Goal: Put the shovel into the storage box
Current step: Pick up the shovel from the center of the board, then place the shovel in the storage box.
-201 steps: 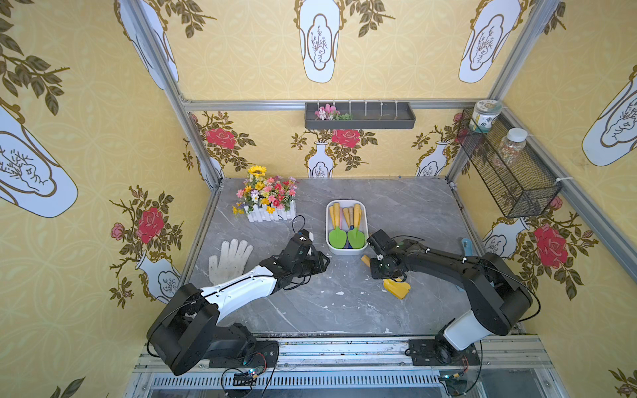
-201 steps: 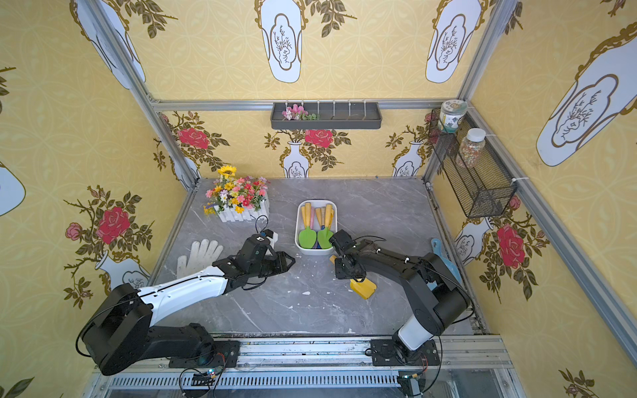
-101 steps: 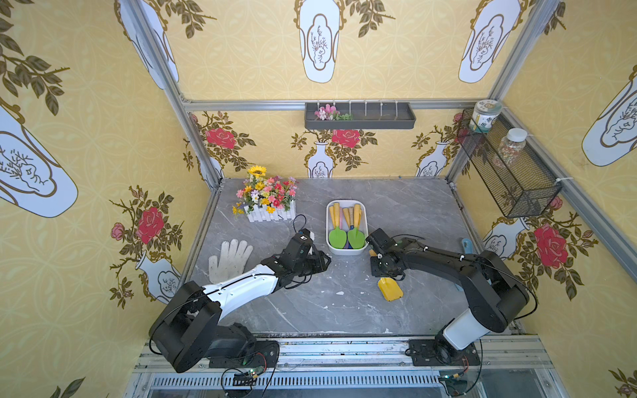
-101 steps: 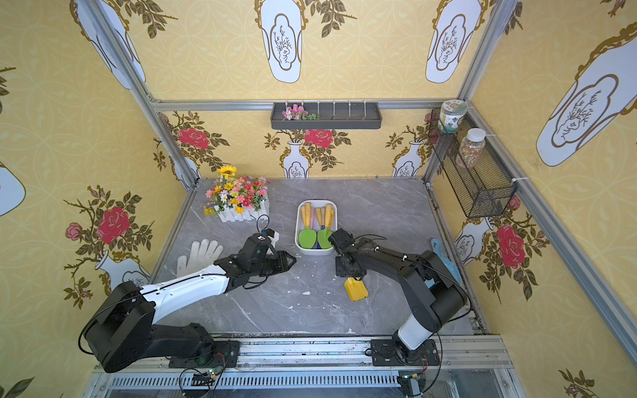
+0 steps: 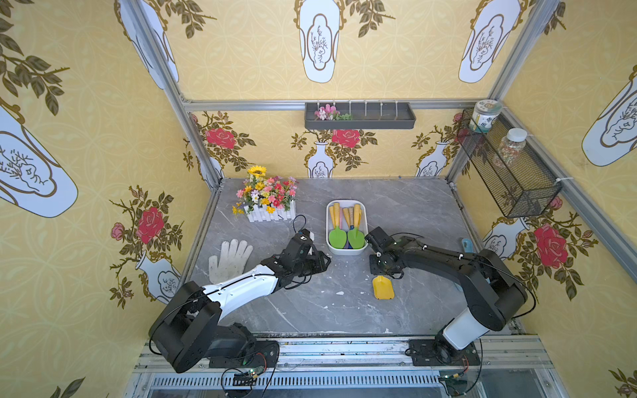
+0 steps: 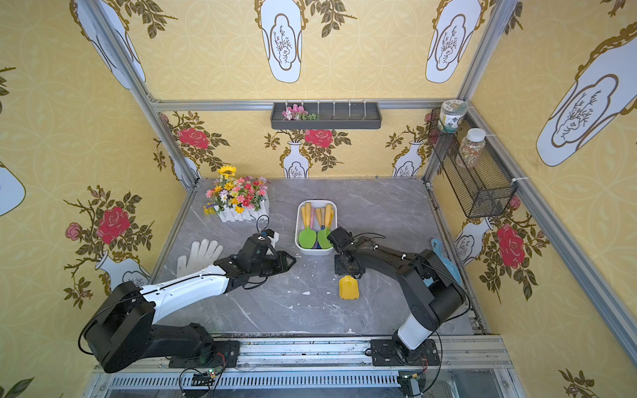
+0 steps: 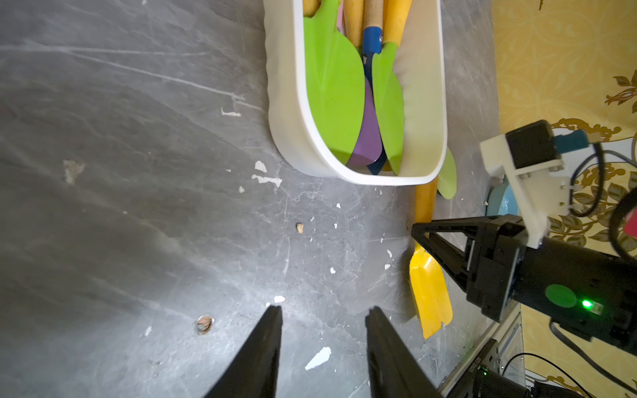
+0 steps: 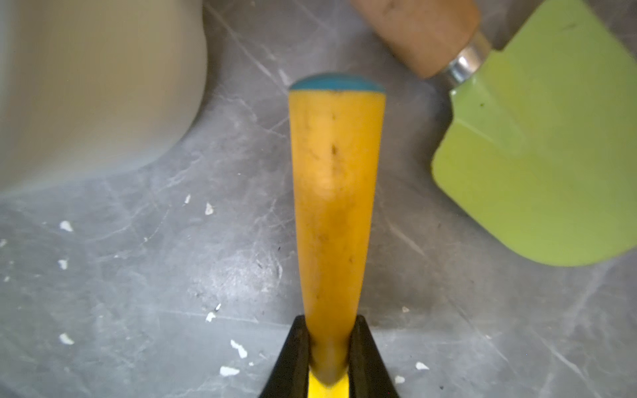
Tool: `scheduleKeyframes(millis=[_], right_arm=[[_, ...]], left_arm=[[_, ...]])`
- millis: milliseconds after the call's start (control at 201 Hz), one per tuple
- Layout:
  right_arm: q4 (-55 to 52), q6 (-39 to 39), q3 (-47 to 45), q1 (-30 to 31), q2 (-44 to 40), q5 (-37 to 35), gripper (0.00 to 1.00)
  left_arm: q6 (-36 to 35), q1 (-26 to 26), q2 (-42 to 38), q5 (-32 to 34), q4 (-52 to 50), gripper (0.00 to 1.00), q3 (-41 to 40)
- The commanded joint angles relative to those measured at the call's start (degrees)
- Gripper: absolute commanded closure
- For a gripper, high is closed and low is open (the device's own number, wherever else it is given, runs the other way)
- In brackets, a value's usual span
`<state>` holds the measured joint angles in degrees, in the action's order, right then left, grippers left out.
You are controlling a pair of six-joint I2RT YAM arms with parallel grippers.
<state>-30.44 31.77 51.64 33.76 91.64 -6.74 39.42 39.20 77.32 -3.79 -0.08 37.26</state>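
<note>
Your right fingers (image 8: pixel 293 361) pinch the yellow-bladed, yellow-handled shovel (image 5: pixel 383 287) at its neck. It lies on the grey marble surface (image 5: pixel 310 310), blade toward 6 o'clock, handle toward 12. The white glossy storage box (image 5: pixel 346 251) sits near at 11 o'clock; bare surface at 9. Your left fingers (image 7: pixel 255 358) are spread, empty.

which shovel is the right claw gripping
The yellow-bladed shovel, handle pinched in the right claw; the green-bladed ones lie ungripped.
</note>
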Motion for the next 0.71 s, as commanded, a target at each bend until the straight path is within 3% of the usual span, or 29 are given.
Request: scheduleKeyframes(millis=[0,349,703], right_arm=[[-1.85,0.51,-0.21,0.08,-2.87,-1.84,0.84],[-7.69,-0.89,7.95,0.34,-8.87,-3.54,0.84],[-6.79,-5.04,26.58,0.28,3.14,-3.75,0.83]], left_arm=[[-0.40,0.00,-0.39,0.70,0.86,0.55,-0.39],[0.55,0.00,-2.47,2.03,0.64,0.55,-0.59],[1.19,0.00,-5.48,2.78,-1.04,0.55,-1.48]])
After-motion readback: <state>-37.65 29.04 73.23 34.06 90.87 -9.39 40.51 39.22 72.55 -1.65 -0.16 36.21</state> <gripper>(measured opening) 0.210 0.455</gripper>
